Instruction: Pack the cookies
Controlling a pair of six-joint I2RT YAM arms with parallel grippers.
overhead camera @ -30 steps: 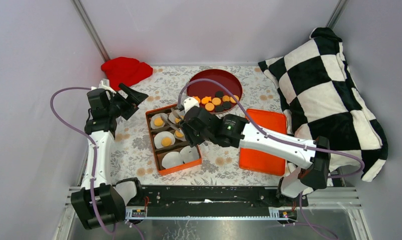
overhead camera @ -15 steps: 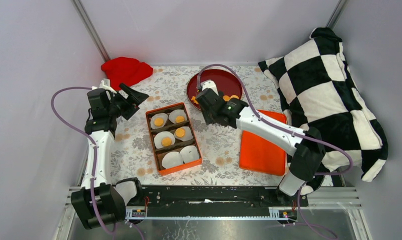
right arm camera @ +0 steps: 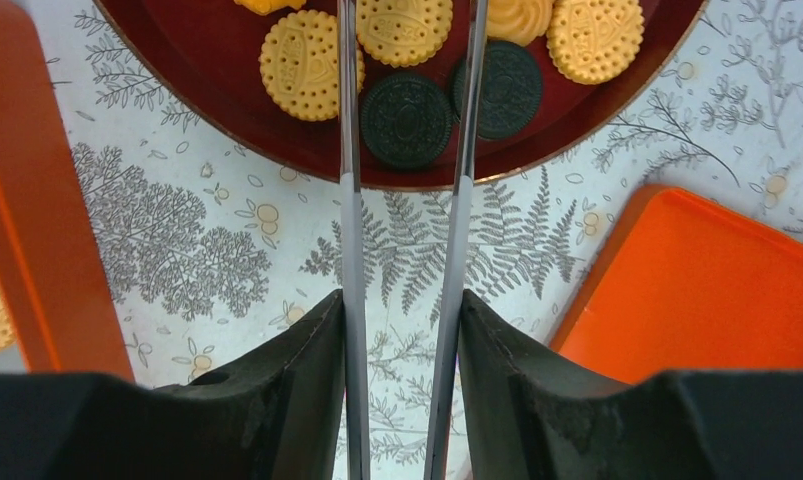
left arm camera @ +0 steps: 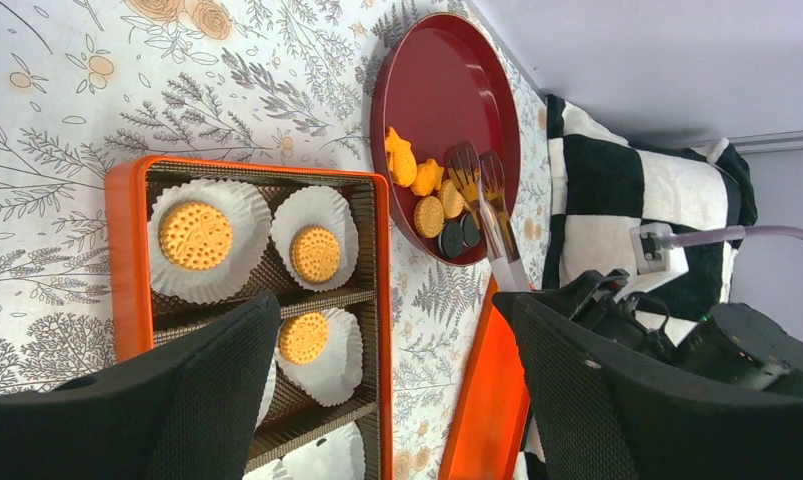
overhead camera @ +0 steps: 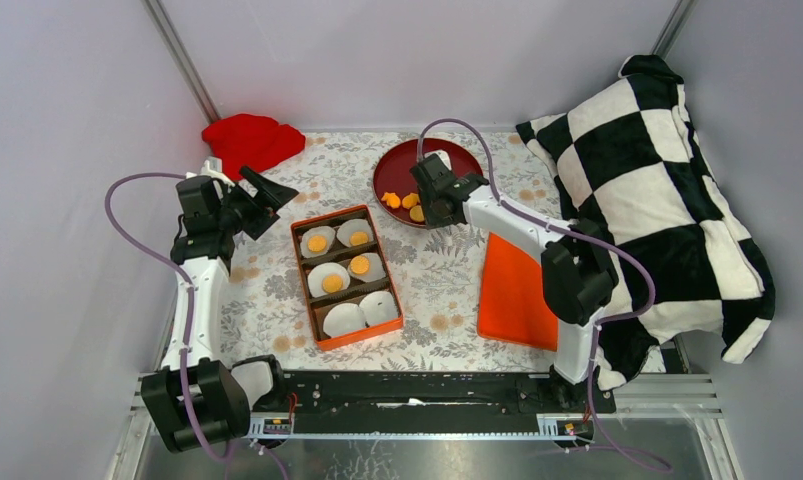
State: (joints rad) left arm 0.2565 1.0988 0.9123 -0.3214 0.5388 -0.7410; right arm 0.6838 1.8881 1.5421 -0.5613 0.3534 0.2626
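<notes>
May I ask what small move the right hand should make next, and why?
I would probably lower the tongs in the right hand a little and squeeze them on one of the cookies. They hang over the red plate, their tips look empty, and two paper cups in the box hold nothing.
</notes>
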